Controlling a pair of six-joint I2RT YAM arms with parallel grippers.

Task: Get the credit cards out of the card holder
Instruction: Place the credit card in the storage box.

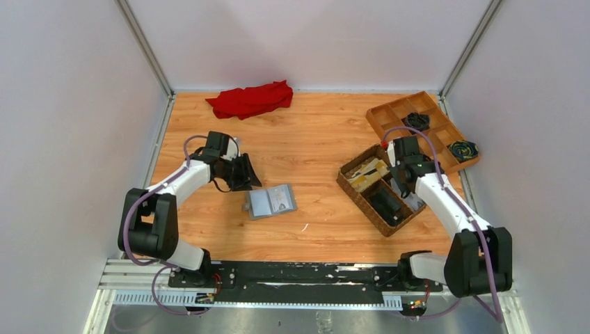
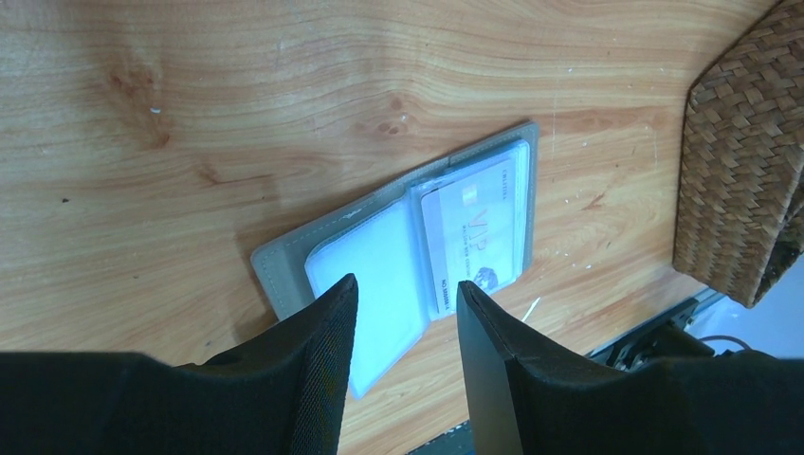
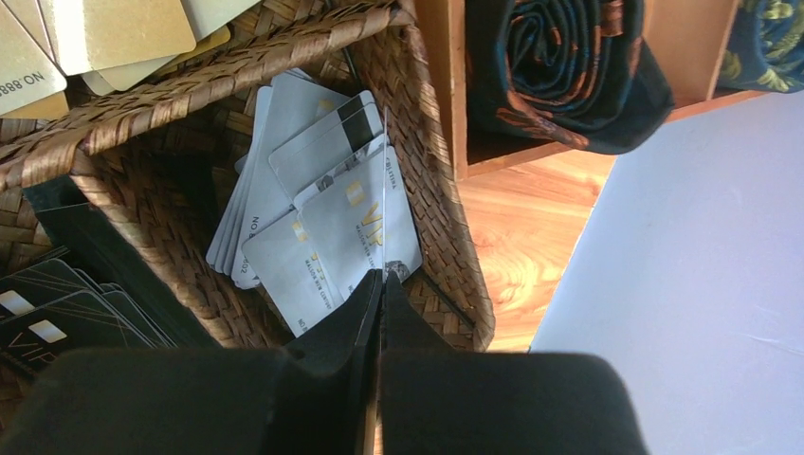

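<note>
The grey card holder (image 1: 270, 202) lies open on the wooden table. In the left wrist view the card holder (image 2: 294, 261) shows a pale credit card (image 2: 474, 237) in its right clear sleeve; the left sleeve looks empty. My left gripper (image 2: 406, 289) is open and empty, hovering by the holder's far left corner; from above it (image 1: 250, 179) sits at the holder's upper left. My right gripper (image 3: 381, 277) is shut on a thin card (image 3: 384, 190) held edge-on over the brown woven basket (image 3: 436, 227), above several loose pale cards (image 3: 284, 180).
The basket (image 1: 355, 193) also holds gold cards (image 3: 114, 28) and black cards (image 3: 57, 294) in other compartments. A wooden divided tray (image 1: 389, 115) with rolled ties (image 3: 559, 66) stands behind it. A red cloth (image 1: 250, 99) lies at the back. The basket's corner (image 2: 740, 171) is right of the holder.
</note>
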